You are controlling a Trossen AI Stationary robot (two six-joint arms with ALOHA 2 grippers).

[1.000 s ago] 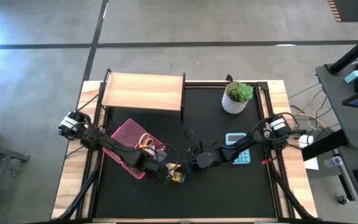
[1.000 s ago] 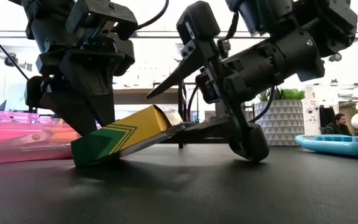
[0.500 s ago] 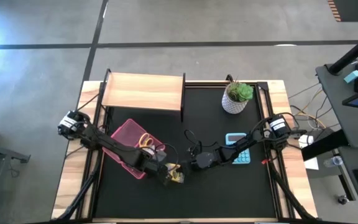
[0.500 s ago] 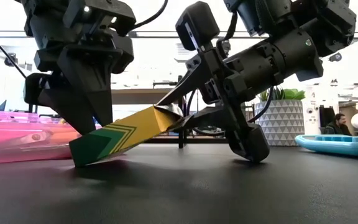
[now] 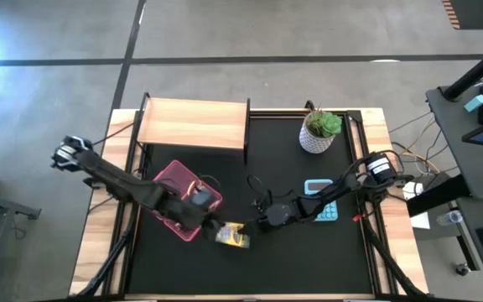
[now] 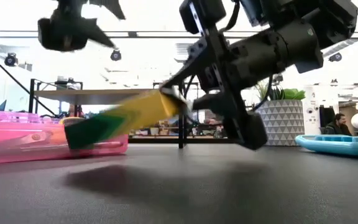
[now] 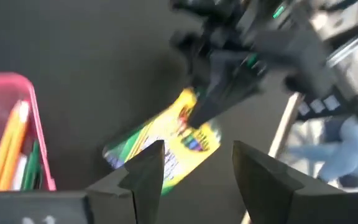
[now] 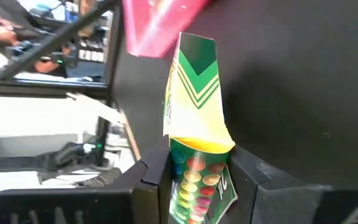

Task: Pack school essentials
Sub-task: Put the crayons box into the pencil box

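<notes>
The crayon box (image 6: 126, 115) hangs tilted above the bench (image 5: 292, 252), beside the pink tray (image 5: 170, 180), pinched at one end by the right claw (image 6: 188, 102). The left claw (image 7: 191, 171) is spread open and empty, raised above the tray.

Robotics lab / open office: polished concrete floor (image 5: 309, 33) with taped lines, black-topped table (image 5: 292, 260) on a wood frame, monitor desk (image 5: 480, 109) at its right edge, person seated (image 6: 339, 124) at a workstation behind.
</notes>
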